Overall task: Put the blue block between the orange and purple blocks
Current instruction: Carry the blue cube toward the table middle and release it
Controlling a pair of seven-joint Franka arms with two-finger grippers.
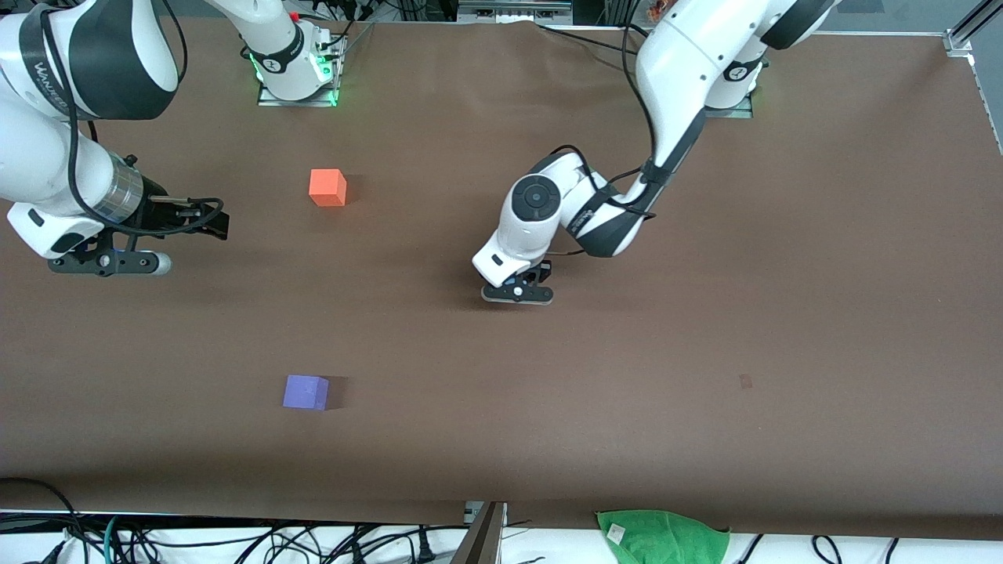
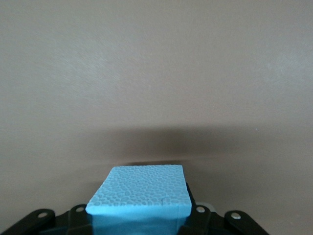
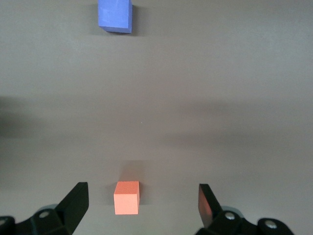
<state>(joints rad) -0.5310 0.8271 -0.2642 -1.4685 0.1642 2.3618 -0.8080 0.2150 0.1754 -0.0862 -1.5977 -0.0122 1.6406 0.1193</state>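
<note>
Meanwhile, the right tool is waiting with its fingers spread wide apart above the worktop at the right arm's end, empty. Next, the orange block is sitting on the worktop, with the purple block lying nearer the front camera and well apart from it. Toward the middle, the left tool is hanging low over the bare worktop, clamping the blue block.
</note>
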